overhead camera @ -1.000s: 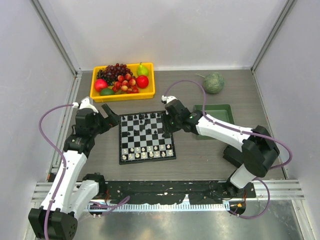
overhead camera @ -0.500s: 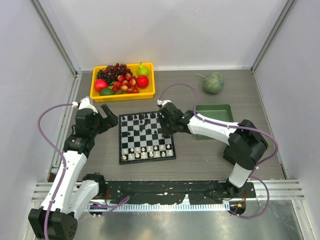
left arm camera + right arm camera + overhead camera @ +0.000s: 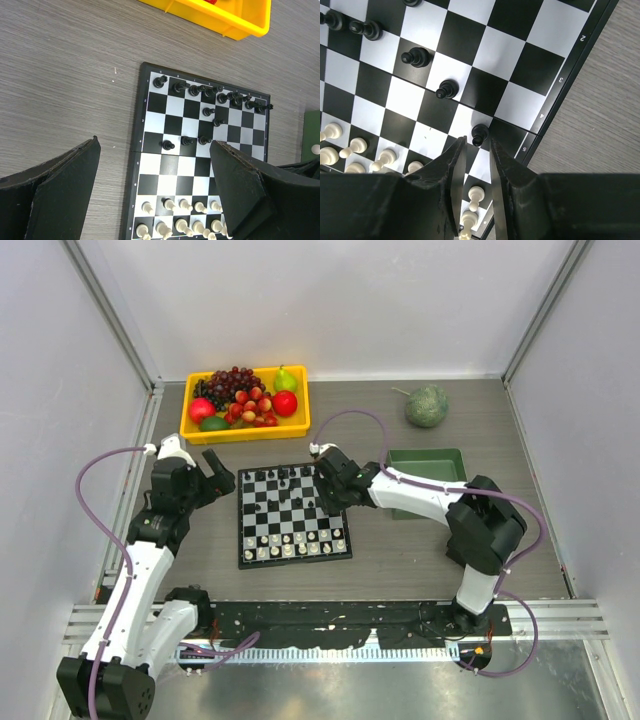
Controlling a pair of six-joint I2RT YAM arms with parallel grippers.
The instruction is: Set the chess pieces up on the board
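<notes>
The small upright black pawn [image 3: 480, 132] sits right at the tips of our slit-narrow right gripper [image 3: 476, 142] — gripped or not, we cannot tell — with the wide-open, empty left gripper [image 3: 155, 144] farther off.

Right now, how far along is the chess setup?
Done: white pieces stand in the board's two near rows; black back pieces line the far row. In hand: the right pincer, jaws narrow, sits at a black pawn by the right edge; grip unclear. Remaining: stray black pawns mid-board need their row. The left pincer hangs open, empty.
</notes>
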